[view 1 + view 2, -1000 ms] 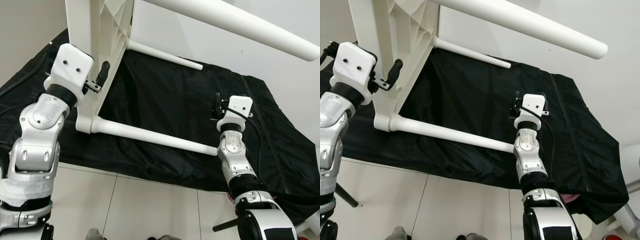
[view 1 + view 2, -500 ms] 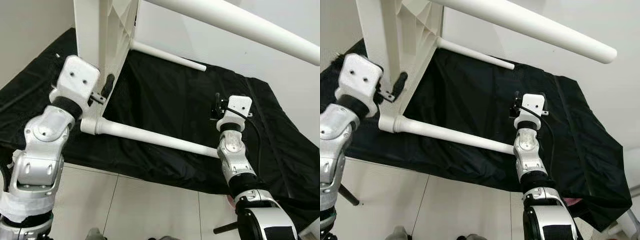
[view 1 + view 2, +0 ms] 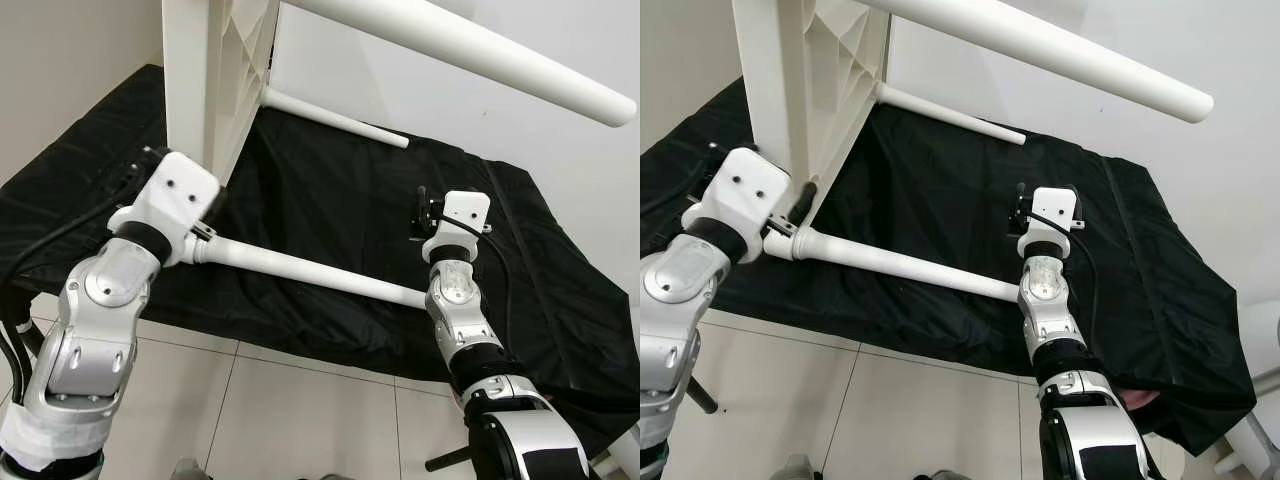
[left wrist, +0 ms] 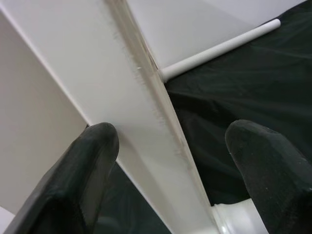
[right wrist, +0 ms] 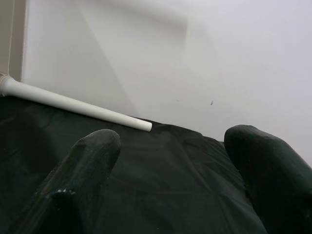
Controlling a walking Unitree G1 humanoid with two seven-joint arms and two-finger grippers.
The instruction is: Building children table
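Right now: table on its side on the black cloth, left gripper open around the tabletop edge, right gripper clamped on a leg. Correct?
Not quite. The right gripper holds nothing: the right wrist view shows its fingers open over the black cloth, clear of any leg. The left gripper is open around the tabletop edge.

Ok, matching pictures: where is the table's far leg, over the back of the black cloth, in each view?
Left eye view: far leg, upper middle.
Right eye view: far leg, upper middle.
Left wrist view: far leg, past the tabletop edge.
Right wrist view: far leg, before the wall.
Shared landmark: black cloth beneath it.
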